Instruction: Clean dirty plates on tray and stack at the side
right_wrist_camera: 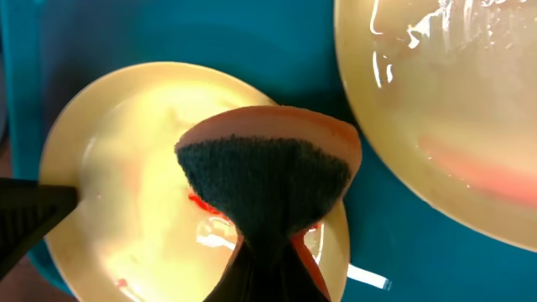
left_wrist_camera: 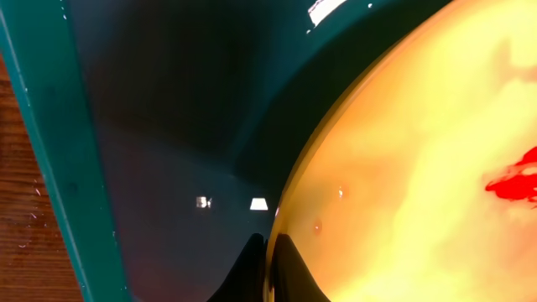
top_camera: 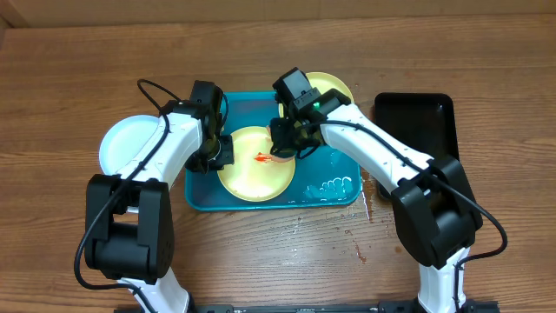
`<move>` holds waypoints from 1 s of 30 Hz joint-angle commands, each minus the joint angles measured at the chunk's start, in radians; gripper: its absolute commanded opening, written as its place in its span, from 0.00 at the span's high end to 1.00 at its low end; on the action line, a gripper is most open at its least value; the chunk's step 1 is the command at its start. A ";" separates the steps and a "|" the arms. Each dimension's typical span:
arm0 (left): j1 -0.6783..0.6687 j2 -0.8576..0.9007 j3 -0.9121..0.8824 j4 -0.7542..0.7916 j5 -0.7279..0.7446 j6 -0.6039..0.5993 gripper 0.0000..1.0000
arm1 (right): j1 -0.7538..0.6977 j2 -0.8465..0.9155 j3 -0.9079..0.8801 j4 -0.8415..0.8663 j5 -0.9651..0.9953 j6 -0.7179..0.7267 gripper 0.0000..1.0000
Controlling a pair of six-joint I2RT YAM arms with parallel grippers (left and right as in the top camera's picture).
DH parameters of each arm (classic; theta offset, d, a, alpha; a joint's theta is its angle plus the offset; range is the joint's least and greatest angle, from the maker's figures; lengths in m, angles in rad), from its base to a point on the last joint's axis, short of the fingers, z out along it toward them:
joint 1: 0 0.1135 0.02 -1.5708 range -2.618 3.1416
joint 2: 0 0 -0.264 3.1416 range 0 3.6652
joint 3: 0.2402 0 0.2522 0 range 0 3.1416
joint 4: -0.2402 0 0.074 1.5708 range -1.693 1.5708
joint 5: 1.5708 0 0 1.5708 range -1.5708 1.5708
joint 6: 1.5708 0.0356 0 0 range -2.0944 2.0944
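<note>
**Table** (top_camera: 261, 261): brown wood-grain surface bearing all items; a few wet spots just in front of the tray's right corner.

**Light blue plate** (top_camera: 122, 143): round and shallow with a whitish centre. It lies flat on the table just outside the left side of the tray, partly under the left arm.

**Left gripper** (top_camera: 217, 156): inside the tray at its left side. The jaws are closed on the left rim of the centre plate; the left wrist view shows the rim pinched between two dark fingers (left_wrist_camera: 245, 267).

**Tray** (top_camera: 252, 103): turquoise, rectangular, with a raised rim, at mid-table. Droplets (top_camera: 334, 185) sit on its floor at the front right.

**Centre plate** (top_camera: 252, 181): pale yellow-green, lying in the tray left of middle. A red smear (top_camera: 263, 158) marks its right half.

**Right gripper** (top_camera: 287, 143): over the right edge of the centre plate, jaws clamped on the sponge.

**Sponge** (right_wrist_camera: 267, 168): dark green scrub face on an orange-tan body, bowed by the grip. It sits above the red smear; whether it touches cannot be told.

**Far plate** (top_camera: 334, 85): pale yellow-green with wet glints, at the tray's back right corner and overlapping the rim.

**Black tray** (top_camera: 417, 117): narrow, on the table just right of the turquoise tray.
</note>
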 commanded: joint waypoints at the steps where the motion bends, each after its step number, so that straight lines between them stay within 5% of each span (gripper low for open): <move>1: 0.005 0.014 -0.003 0.003 0.008 0.010 0.96 | -0.002 0.017 -0.004 0.016 0.013 0.005 0.96; 18: 0.005 0.014 -0.003 0.000 0.010 0.013 0.96 | -0.002 0.157 -0.005 0.042 -0.028 0.005 0.96; 30: 0.005 0.014 -0.003 0.001 0.061 0.021 0.96 | 0.015 0.232 -0.005 0.165 -0.363 0.005 0.96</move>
